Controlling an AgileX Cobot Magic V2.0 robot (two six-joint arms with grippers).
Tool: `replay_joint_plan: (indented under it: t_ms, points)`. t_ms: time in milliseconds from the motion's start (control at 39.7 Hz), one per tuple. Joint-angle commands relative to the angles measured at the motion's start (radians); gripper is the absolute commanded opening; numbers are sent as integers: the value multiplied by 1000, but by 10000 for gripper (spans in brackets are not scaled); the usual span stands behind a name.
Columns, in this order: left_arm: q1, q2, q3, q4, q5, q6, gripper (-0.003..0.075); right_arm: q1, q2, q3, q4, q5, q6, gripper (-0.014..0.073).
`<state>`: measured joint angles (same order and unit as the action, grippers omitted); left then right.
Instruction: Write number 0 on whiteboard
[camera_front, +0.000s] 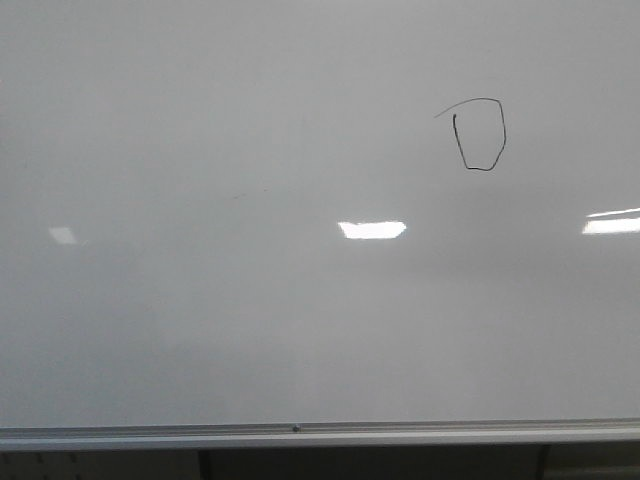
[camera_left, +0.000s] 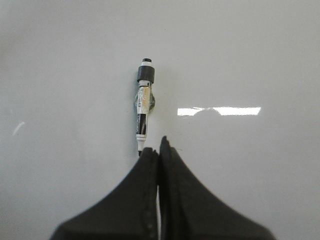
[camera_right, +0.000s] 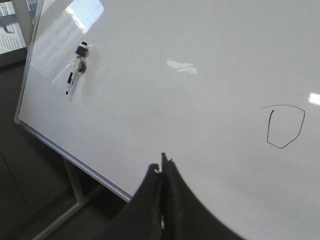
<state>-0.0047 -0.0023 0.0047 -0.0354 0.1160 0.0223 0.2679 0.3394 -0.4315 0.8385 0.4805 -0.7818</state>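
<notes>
A: Where is the thin black hand-drawn number 0 (camera_front: 482, 135)?

B: High on the right of the large glossy white whiteboard (camera_front: 250, 320), loop done.

A: And the black-and-white marker pen (camera_left: 144, 105)?

B: Stuck to the board, apparently by a magnet. Probably light, stiff and slick; pinch mid-barrel.

A: Grippers?

B: The left gripper (camera_left: 159, 150) and right gripper (camera_right: 161, 169) are both closed, holding nothing.

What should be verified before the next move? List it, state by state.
1. Number 0 drawn on the whiteboard: ok, loop drawn, angular.
2. Loop closed at top left: no, small gap.
3. Marker parked on the board, out of both pincers: ok.
4. Left pincer shut and empty: ok.
5. Right pincer shut and empty, off the drawing: ok.
</notes>
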Motion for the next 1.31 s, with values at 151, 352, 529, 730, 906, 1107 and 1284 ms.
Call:
replay_joint_plan:
  t_ms: [151, 352, 529, 730, 906, 1107, 1284]
  points:
    - [-3, -21, 24, -9, -88, -8, -20, 0, 9, -25, 25, -57, -2, -69]
    - [-3, -21, 24, -9, -88, -8, -20, 0, 9, -25, 25, -57, -2, -69]
    - [-3, -21, 24, -9, -88, -8, -20, 0, 9, -25, 25, -57, -2, -69]
    - [-3, -21, 24, -9, -88, -8, -20, 0, 9, -24, 25, -58, -2, -69]
    - [-3, -21, 24, -9, -88, -8, -20, 0, 0, 13, 25, -156, -2, -69]
    - [-3, -21, 24, -9, -88, -8, -20, -12, -72, 132, -100, -338, 42, -69]
    - [-3, -21, 24, -9, -88, -8, -20, -88, -161, 241, -417, -349, 364, -69]
